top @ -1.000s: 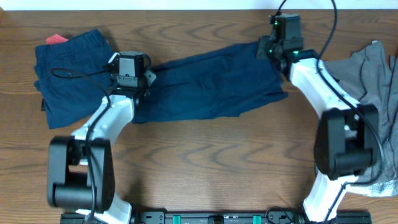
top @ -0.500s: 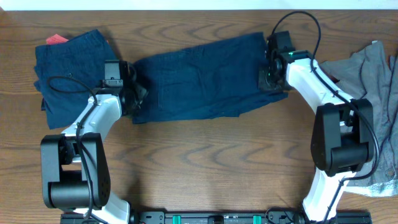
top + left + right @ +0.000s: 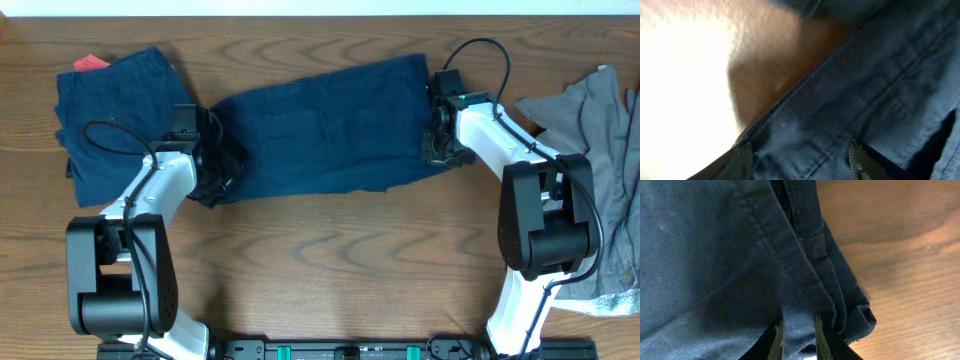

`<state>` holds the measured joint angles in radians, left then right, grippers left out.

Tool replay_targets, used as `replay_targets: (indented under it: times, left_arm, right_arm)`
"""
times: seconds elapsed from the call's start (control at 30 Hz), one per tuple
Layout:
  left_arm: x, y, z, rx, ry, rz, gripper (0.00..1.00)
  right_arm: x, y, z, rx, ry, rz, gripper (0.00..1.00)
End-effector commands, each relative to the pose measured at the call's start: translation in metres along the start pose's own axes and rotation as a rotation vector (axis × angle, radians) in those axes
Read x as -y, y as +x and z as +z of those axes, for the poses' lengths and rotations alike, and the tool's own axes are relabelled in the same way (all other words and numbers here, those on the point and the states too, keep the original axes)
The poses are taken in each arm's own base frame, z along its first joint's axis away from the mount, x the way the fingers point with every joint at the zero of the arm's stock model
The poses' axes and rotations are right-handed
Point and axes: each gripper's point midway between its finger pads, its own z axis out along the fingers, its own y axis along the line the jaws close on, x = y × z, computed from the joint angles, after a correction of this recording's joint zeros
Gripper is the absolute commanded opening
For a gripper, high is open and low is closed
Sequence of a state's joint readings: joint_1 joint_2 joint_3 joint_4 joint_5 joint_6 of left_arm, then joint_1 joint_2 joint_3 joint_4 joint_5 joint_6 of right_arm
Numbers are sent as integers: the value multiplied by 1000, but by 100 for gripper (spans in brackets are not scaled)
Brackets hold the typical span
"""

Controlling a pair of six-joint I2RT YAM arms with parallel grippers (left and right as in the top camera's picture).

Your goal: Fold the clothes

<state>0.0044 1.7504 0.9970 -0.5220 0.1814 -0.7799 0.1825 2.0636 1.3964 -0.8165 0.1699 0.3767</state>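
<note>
A navy blue garment [image 3: 320, 130] lies spread across the middle of the table. My left gripper [image 3: 212, 168] is at its left end. In the left wrist view its jaws [image 3: 802, 162] stand wide apart with the navy cloth [image 3: 880, 85] lying between them. My right gripper [image 3: 437, 142] is at the garment's right end. In the right wrist view its fingers [image 3: 798, 340] are close together, over the navy cloth [image 3: 715, 255] beside a folded hem.
A folded navy garment [image 3: 110, 125] with a red tag [image 3: 90, 62] lies at the far left. A crumpled grey garment [image 3: 600, 140] lies at the right edge. Bare wooden table [image 3: 330, 260] lies in front of the clothes.
My right gripper moved from the far edge toward the front along the garment's right end. My left gripper moved toward the front to the garment's left end.
</note>
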Motion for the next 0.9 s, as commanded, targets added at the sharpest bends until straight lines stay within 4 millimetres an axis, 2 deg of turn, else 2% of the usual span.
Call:
replay_targets:
  times: [0.0, 0.07, 0.17, 0.23, 0.3, 0.37, 0.47, 0.53, 0.6, 0.73, 0.87]
  left_arm:
    - [-7, 16, -3, -44, -40, 43, 63]
    - [-15, 27, -4, -82, -78, 61, 63]
    - [-28, 47, -7, -160, -139, 130, 64]
    - [-30, 57, -11, -207, -134, 180, 64]
    - [-26, 59, -15, -216, -103, 220, 64]
    - [-18, 51, -19, -176, -62, 248, 66]
    - [0, 39, -27, -103, 15, 305, 74]
    - [13, 32, -30, -65, 67, 343, 82]
    - [23, 25, -29, -31, 104, 379, 86]
    - [34, 15, -25, 10, 138, 398, 89]
    - [33, 14, -8, -6, 124, 394, 89]
  right_arm:
    - [16, 16, 8, -59, 69, 14, 20]
    - [26, 25, 7, -97, 99, 23, 20]
    - [61, 42, 2, -163, 236, 98, 20]
    - [83, 47, -1, -189, 306, 123, 20]
    - [93, 49, -2, -203, 316, 138, 19]
    - [99, 48, -2, -208, 316, 159, 19]
    - [103, 44, -6, -199, 295, 186, 20]
    - [102, 38, -12, -173, 273, 202, 20]
    - [100, 28, -23, -126, 252, 215, 21]
    - [91, 8, -49, -23, 172, 212, 22]
    - [80, -3, -75, 55, 69, 196, 24]
